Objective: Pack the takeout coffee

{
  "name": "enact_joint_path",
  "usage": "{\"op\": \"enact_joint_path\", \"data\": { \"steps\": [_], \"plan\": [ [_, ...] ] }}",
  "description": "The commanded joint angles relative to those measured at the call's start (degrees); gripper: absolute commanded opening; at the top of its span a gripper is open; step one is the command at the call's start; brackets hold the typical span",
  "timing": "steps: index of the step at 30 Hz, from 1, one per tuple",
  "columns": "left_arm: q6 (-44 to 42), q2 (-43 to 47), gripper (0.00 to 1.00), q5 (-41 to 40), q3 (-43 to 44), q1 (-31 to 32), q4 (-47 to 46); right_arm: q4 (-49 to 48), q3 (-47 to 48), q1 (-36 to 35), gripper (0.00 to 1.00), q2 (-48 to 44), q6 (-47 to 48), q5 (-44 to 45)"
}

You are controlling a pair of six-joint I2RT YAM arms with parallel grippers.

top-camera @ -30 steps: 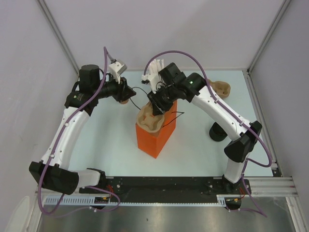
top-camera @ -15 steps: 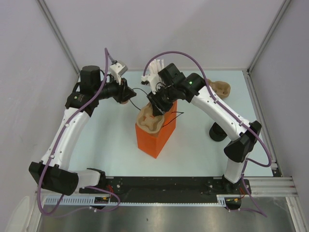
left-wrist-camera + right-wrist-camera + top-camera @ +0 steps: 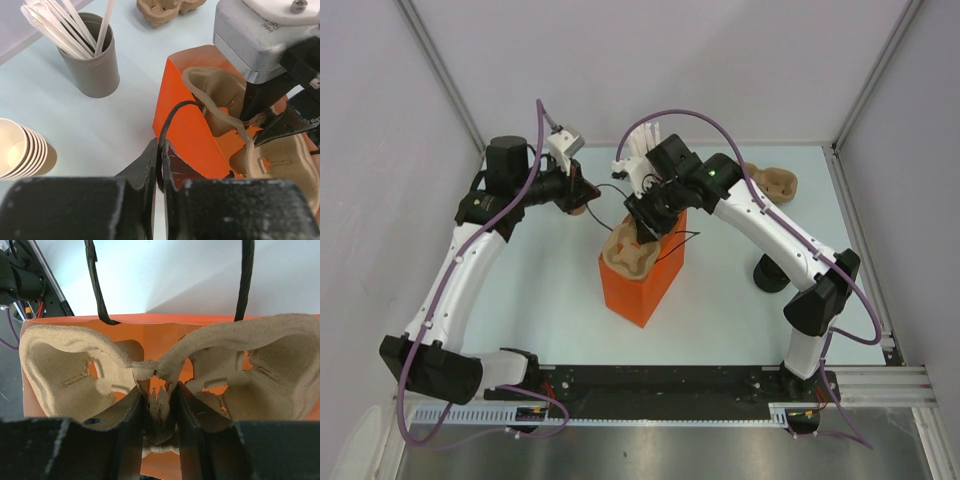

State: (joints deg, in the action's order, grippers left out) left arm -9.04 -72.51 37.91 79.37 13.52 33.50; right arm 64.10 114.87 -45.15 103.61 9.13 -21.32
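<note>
Two arms, the left arm (image 3: 460, 268) and the right arm (image 3: 782, 232), reach over a pale table (image 3: 550, 300) and meet at an orange bag (image 3: 638, 290) standing upright in the middle. The bag is just ahead of the left jaws (image 3: 161, 150) and directly under the right jaws (image 3: 160, 402).

A pulp carrier (image 3: 60, 365) sits in the mouth of the bag, with one cup well to each side of the right jaws. The right jaws are clamped on the thin torn ridge between the two wells, one finger on each side of it. Both wells look bare inside.

A spare carrier (image 3: 165, 7) lies on the table far beyond the left jaws, past the bag. A grey cup (image 3: 95, 70) stands ahead and to the left of the left jaws, well apart from the bag, with white sticks (image 3: 60, 25) fanning out of it. A stack (image 3: 25, 150) of nested brown cups lies on its side close to the left of those jaws, cut off by the frame edge.

The black cord handle (image 3: 172, 112) of the bag arches up from its near wall and runs down between the left fingers, which are closed almost together on it. In the right wrist view, two more cords rise from the far wall of the bag, beyond the right jaws.

The coffee cup cannot be made out in any view, so I cannot tell where it is.
</note>
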Motion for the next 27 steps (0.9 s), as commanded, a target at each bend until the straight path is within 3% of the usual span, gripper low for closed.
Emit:
{"op": "enact_joint_path", "data": {
  "steps": [1,4,13,27],
  "plan": [
    [-0.45,2.55,0.06,2.34,-0.80,0.46,-1.59,0.33,-0.70,0.06,0.33,-0.69,0.46,0.14],
    [-1.07,3.25,0.00,2.52,-1.50,0.46,-1.59,0.07,-1.14,0.58,0.33,-1.22,0.28,-0.47],
    [-1.16,4.40,0.00,2.87,-2.20,0.81,-2.12,-0.55,-2.28,1.91,0.33,-1.48,-0.42,-0.13],
    [2.88,9.05,0.00,-10.66,-5.46,1.25,-10.03,1.56,-1.40,0.06,0.33,-2.54,1.24,3.13]
  ]
}}
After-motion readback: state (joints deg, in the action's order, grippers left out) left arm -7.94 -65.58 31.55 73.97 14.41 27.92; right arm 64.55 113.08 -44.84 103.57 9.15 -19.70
